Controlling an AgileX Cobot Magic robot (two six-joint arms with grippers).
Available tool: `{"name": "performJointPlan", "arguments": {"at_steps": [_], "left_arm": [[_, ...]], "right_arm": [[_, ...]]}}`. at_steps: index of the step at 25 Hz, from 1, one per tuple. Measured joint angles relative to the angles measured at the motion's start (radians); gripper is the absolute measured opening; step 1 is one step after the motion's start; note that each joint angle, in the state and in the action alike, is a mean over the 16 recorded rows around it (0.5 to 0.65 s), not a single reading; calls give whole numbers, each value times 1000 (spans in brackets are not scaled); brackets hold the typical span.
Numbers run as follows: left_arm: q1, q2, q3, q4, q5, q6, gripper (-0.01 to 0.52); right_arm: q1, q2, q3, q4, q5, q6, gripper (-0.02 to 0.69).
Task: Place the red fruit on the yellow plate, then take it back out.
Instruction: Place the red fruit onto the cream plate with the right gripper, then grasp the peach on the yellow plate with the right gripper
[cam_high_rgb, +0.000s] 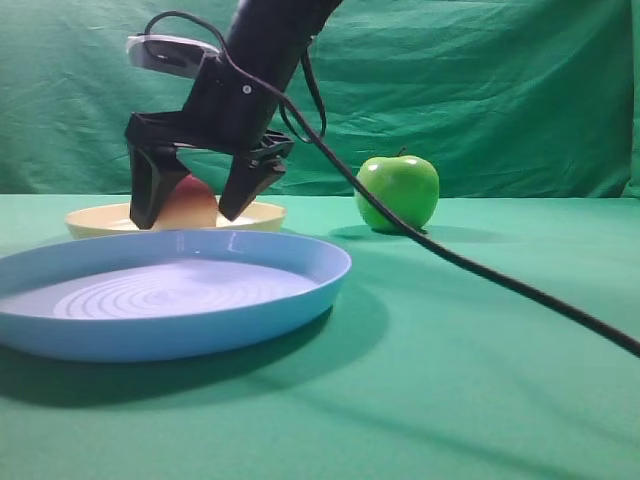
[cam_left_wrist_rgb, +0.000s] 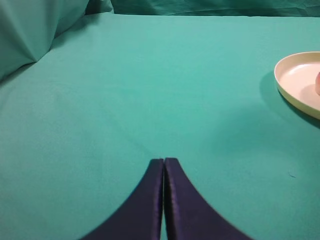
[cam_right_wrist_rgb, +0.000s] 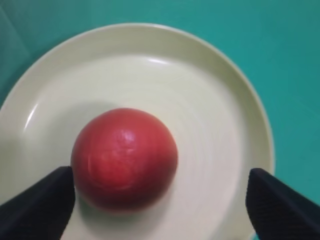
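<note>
On yellow plate (cam_right_wrist_rgb: 235, 100), matte red fruit (cam_right_wrist_rgb: 125, 157)

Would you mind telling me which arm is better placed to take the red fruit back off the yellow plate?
The right. Its hand hangs open around the red fruit on the yellow plate. The left hand is shut, over bare cloth, with the plate off to its side.

Blue plate (cam_high_rgb: 170, 300), green apple (cam_high_rgb: 398, 192) (glossy)
</note>
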Motion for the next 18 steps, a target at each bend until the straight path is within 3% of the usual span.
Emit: {"name": "performJointPlan", "arguments": {"at_steps": [12, 18], "left_arm": [[0, 0, 0, 0, 0, 0, 0], [0, 0, 0, 0, 0, 0, 0]], "right_arm": [[0, -324, 23, -99, 256, 228, 115], [0, -503, 124, -156, 285, 309, 7]]}}
